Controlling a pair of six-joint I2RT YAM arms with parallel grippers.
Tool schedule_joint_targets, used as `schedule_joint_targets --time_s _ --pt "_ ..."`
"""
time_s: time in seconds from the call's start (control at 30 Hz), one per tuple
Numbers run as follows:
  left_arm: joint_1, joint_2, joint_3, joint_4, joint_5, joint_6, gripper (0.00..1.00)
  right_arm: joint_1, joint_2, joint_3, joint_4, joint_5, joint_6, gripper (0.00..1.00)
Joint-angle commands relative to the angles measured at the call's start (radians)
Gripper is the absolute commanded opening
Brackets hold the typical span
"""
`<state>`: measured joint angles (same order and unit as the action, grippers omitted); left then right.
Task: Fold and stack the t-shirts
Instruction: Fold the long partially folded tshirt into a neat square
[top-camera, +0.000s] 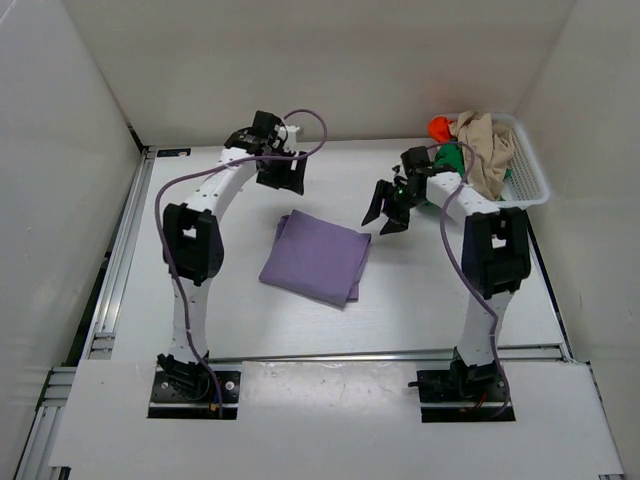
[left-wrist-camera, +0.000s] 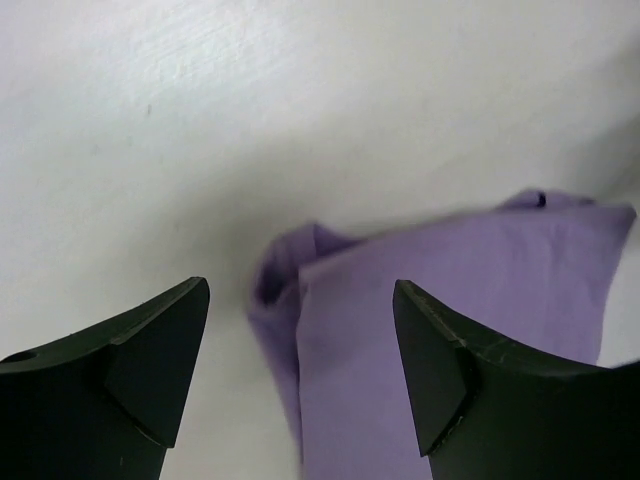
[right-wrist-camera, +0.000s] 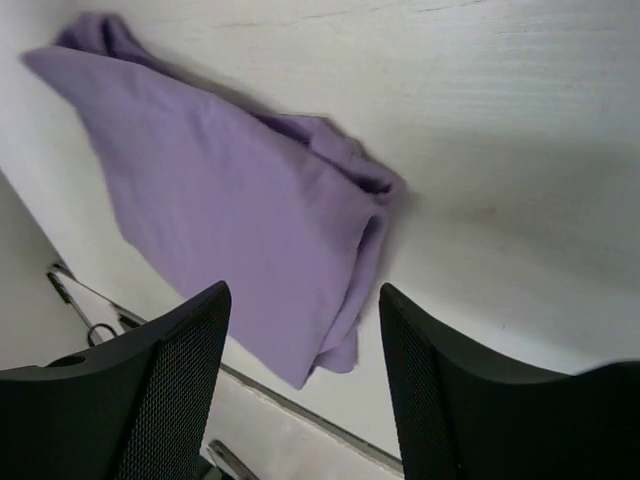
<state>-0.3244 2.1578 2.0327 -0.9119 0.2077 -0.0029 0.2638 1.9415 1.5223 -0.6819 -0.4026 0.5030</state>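
1. Starting on the left, the left arm (top-camera: 195, 235) reaches out over the bench (top-camera: 230, 320). The left jaws are spread wide and hold nothing. They hang in the air at about 11 o'clock from the purple shirt, near its far corner. I think they are up there on their way to grip the neat cloth.
2. In the middle of the bench lies the lilac t-shirt (top-camera: 318, 257). It is folded flat into a small four-sided shape, and nothing touches it. One corner looks a bit bunched where the layers meet. I think it sits in the middle so both arms can reach it and the other shirts can go on top.
3. Next comes the right arm (top-camera: 495, 250). The right jaws are spread wide too, and they are empty. They hang at about 2 o'clock from the lilac shirt, between it and the basket. I think that is a handy spot for gripping the lilac shirt.
4. At 2 o'clock on the bench, in the far corner, sits the white basket (top-camera: 530, 185). Inside are the orange-red t-shirt (top-camera: 439, 127), the green t-shirt (top-camera: 453, 158) and the beige t-shirt (top-camera: 487, 150), all crumpled. The beige one is on top. These three are not yet folded, so I think only one of the four is done.
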Motion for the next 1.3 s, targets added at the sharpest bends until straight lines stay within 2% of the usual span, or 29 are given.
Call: schedule_joint_targets --time_s 0.0,0.17,0.3,0.5,0.7,0.73,0.8,0.83,0.87,0.93,0.97,1.13,1.23,1.27 --pt "0.018 0.108 0.106 0.024 0.082 0.003 0.85 -0.003 0.097 0.044 0.004 -0.012 -0.064 0.66" --pt "0.018 0.175 0.130 0.033 0.107 0.003 0.85 0.006 0.149 0.079 0.025 -0.035 -0.073 0.67" --pt "0.018 0.175 0.083 0.044 0.136 0.003 0.85 0.015 0.175 0.088 0.025 -0.053 -0.073 0.67" --pt "0.027 0.143 0.032 0.044 0.249 0.003 0.69 0.025 0.186 0.058 0.054 -0.085 -0.073 0.57" --pt "0.027 0.123 -0.022 0.033 0.305 0.003 0.61 0.025 0.198 0.049 0.064 -0.096 -0.073 0.57" --pt "0.027 0.123 -0.032 0.033 0.305 0.003 0.57 0.025 0.207 0.049 0.064 -0.105 -0.073 0.56" --pt "0.036 0.113 -0.032 0.033 0.328 0.003 0.52 0.025 0.208 0.058 0.064 -0.105 -0.064 0.50" --pt "0.036 0.112 -0.032 0.033 0.328 0.003 0.48 0.025 0.208 0.058 0.064 -0.105 -0.064 0.38" --pt "0.036 0.112 -0.032 0.033 0.328 0.003 0.37 0.025 0.208 0.058 0.064 -0.105 -0.055 0.32" --pt "0.036 0.103 -0.020 0.033 0.328 0.003 0.22 0.025 0.208 0.058 0.064 -0.094 -0.055 0.18" --pt "0.036 0.103 -0.020 0.033 0.328 0.003 0.12 0.025 0.208 0.058 0.064 -0.094 -0.055 0.15" --pt "0.036 0.044 -0.011 0.033 0.285 0.003 0.10 0.025 0.174 0.058 0.064 -0.094 -0.046 0.03" --pt "0.036 0.002 -0.022 0.033 0.253 0.003 0.10 0.044 0.143 0.058 0.064 -0.084 -0.046 0.01" --pt "0.036 -0.009 -0.038 0.033 0.243 0.003 0.20 0.055 0.128 0.058 0.064 -0.084 -0.046 0.01"
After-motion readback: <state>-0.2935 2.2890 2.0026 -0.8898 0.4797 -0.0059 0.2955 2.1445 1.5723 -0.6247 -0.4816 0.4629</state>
